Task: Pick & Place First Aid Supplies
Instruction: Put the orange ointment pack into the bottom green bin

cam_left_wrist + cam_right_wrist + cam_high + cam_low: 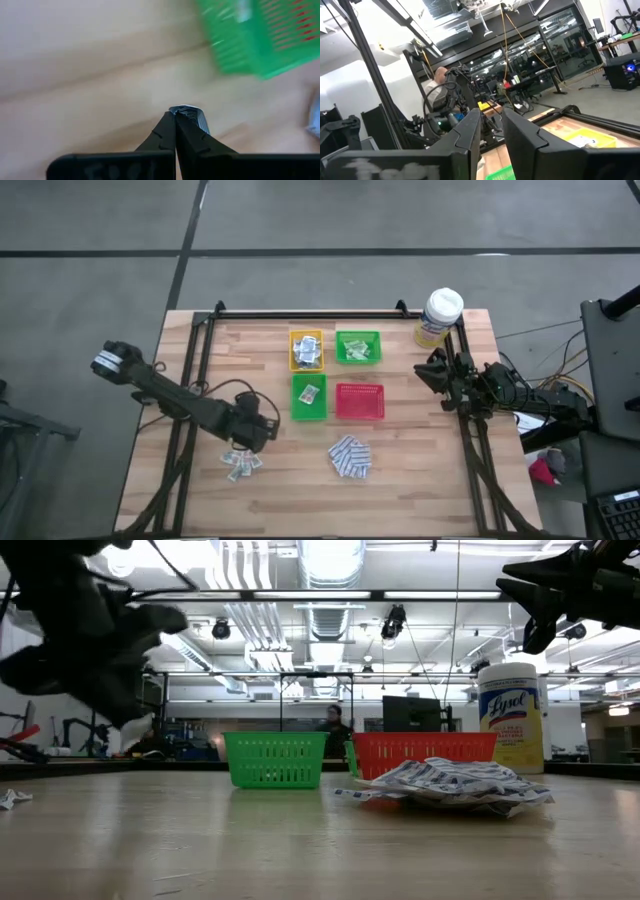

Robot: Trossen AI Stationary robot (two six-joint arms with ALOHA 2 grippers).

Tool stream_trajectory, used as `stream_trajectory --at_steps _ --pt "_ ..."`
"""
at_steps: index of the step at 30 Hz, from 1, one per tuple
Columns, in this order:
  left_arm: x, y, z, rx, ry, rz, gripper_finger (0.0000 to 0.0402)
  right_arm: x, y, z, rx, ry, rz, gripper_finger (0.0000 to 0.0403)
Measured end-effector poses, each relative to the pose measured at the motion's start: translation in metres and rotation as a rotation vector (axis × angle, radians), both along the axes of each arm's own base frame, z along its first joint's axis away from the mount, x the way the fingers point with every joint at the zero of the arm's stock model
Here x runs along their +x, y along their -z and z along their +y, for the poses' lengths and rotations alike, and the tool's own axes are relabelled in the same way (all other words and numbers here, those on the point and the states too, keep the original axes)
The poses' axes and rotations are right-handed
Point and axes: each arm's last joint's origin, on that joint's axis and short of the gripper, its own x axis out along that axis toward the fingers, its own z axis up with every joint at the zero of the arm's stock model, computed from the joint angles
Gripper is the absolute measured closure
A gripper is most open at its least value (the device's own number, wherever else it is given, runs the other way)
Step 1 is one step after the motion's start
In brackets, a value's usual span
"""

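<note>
My left gripper (260, 430) (175, 116) hangs above the table's near left part, shut on a small white-grey sachet (191, 113). Just nearer than it, a few more white-grey sachets (240, 463) lie flat on the wood. A heap of blue-and-white pads (350, 457) (450, 782) lies near the middle front. Beyond them stand a yellow tray (307, 350) and a green tray (358, 347), each with packets inside, a nearer green tray (309, 397) (245, 45) with one packet, and a red tray (359, 401). My right gripper (432, 370) (491, 131) waits open, raised at the right. My left gripper pinches the sachet by one edge (181, 112) between its two fingertips. The fingers slant down toward the table. The rest of the sachet sticks out past the tips, lifted clear of the wood.
A yellow canister with a white lid (440, 317) (511, 716) stands at the far right corner. A dark frame rail (300, 315) runs along the table's far side. Bare wood lies along the near edge. A person (437, 85) sits in the room beyond the table.
</note>
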Motion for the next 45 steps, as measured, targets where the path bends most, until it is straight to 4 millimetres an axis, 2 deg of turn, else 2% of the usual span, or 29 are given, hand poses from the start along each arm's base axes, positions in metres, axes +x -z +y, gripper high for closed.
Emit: stream_trajectory --at_steps 9,16,24,27,32,45 --pt "0.019 -0.011 -0.007 0.221 0.35 -0.133 0.0401 0.0 0.0 0.0 -0.003 0.001 0.001 0.0335" --pt "0.022 -0.013 -0.008 0.297 0.445 -0.14 0.0401 0.0 0.0 0.0 -0.003 0.001 0.001 0.0325" --pt "0.025 -0.015 -0.008 0.287 0.432 -0.172 0.0401 0.0 0.0 0.0 -0.003 0.001 0.001 0.0323" --pt "0.031 -0.021 -0.004 0.213 0.385 -0.206 0.0401 0.0 0.0 0.0 -0.001 0.0 0.0 0.0329" --pt "0.044 -0.033 0.013 0.059 0.342 -0.239 0.0401 0.0 0.0 0.0 0.0 0.0 0.0 0.0335" --pt "0.062 -0.062 0.059 0.075 0.178 -0.262 0.0401 0.0 0.0 0.0 0.0 0.0 0.0 0.0321"
